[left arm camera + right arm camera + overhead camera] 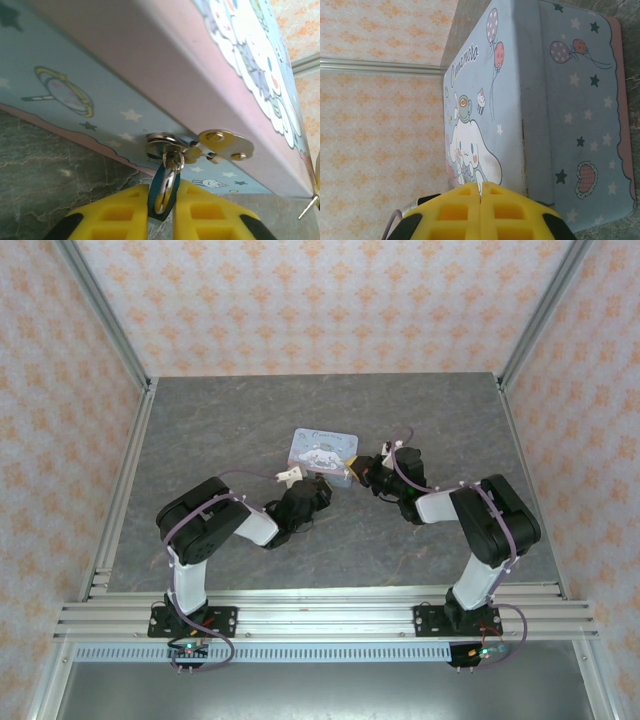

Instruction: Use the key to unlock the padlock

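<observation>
Padlock (159, 209) hangs from the tin's (100, 75) hasp (200, 145), pinched in the narrow left hand (161, 196). Right hand (480, 192) is pressed shut beside the tin, a silvery tip, likely the key (309, 206), nearby. Hold the lock steady, keyhole facing that tip.

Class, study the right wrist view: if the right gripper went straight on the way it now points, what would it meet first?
Most likely the tin: the right gripper, shut, points at its lid, though the gap between them is hard to judge.
</observation>
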### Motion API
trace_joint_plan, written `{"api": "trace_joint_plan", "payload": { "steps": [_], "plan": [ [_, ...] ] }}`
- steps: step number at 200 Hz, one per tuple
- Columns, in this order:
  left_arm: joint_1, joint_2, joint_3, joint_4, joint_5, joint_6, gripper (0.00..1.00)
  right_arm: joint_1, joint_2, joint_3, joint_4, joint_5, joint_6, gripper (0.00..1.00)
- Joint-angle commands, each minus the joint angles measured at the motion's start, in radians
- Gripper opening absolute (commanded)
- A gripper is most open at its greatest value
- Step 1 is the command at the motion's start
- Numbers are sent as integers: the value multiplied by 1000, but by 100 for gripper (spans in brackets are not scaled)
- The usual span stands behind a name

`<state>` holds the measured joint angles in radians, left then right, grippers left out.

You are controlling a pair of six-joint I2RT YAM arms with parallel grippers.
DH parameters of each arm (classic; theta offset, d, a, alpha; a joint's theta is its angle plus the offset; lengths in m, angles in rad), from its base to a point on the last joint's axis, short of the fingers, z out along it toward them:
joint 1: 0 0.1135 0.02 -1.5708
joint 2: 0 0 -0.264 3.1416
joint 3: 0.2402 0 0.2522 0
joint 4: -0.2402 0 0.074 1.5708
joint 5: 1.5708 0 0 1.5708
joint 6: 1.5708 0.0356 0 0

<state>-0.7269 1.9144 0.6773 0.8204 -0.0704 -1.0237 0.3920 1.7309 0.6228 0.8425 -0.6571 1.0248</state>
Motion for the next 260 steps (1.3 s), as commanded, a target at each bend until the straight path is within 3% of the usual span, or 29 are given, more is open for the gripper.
{"api": "trace_joint_plan", "payload": {
  "steps": [1, 12, 42, 97, 153, 192, 260],
  "plan": [
    [2, 2, 0, -157, -41, 4, 7, -1, 22, 4, -26, 13, 1, 0],
    [5, 2, 6, -169, -26, -10, 0, -2, 12, 5, -31, 7, 1, 0],
    [19, -57, 14, -199, 51, -60, 0, -2, -69, -11, -57, -7, 8, 0],
    [91, -134, 26, -177, 322, -100, 0, 2, -314, -156, -159, 9, 6, 0],
    [131, -193, 59, -150, 513, -87, 0, 61, -364, -263, -73, 28, 49, 0],
    [138, -232, 57, -160, 553, -96, 0, 107, -352, -281, -31, 52, 50, 0],
    [140, -235, -9, -28, 551, -218, 0, 128, -397, -333, -1, 127, 94, 0]
  ]
}}
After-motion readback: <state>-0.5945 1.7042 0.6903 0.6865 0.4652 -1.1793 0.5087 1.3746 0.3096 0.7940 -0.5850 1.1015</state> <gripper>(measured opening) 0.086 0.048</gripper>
